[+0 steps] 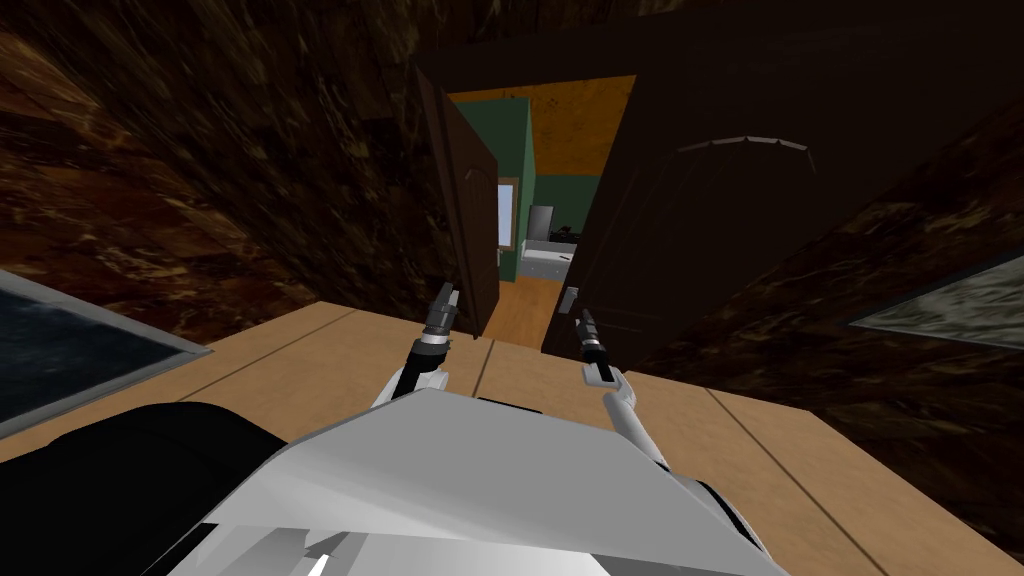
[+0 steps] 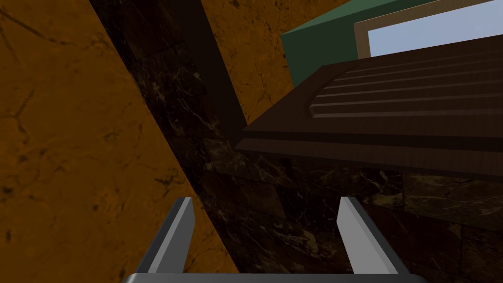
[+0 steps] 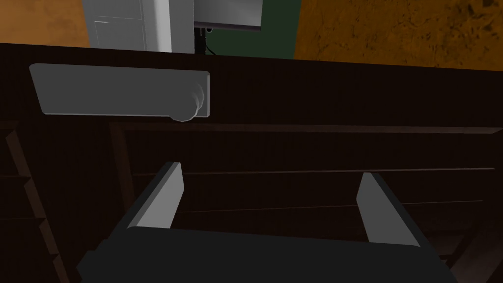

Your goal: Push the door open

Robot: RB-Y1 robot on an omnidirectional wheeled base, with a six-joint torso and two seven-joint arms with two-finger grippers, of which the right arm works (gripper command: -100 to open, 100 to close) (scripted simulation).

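A dark brown double door stands ahead in the head view. Its left leaf (image 1: 472, 215) is swung away from me, leaving a gap. The right leaf (image 1: 700, 230) carries a grey handle plate (image 1: 570, 297) at its near edge. My right gripper (image 1: 584, 322) is open just below that plate, close to the leaf. In the right wrist view the open gripper (image 3: 267, 199) faces the dark door panel (image 3: 319, 157), with the handle plate (image 3: 120, 91) and its knob (image 3: 189, 107) off to one side. My left gripper (image 1: 444, 300) is open beside the left leaf's edge (image 2: 393, 118).
Dark marble walls (image 1: 250, 150) flank the doorway. Through the gap lie an orange floor (image 1: 530, 310), a green wall (image 1: 515, 150) and white furniture (image 1: 545, 255). Tan floor (image 1: 330, 350) lies under me. A grey-framed panel (image 1: 60, 350) sits low at the left.
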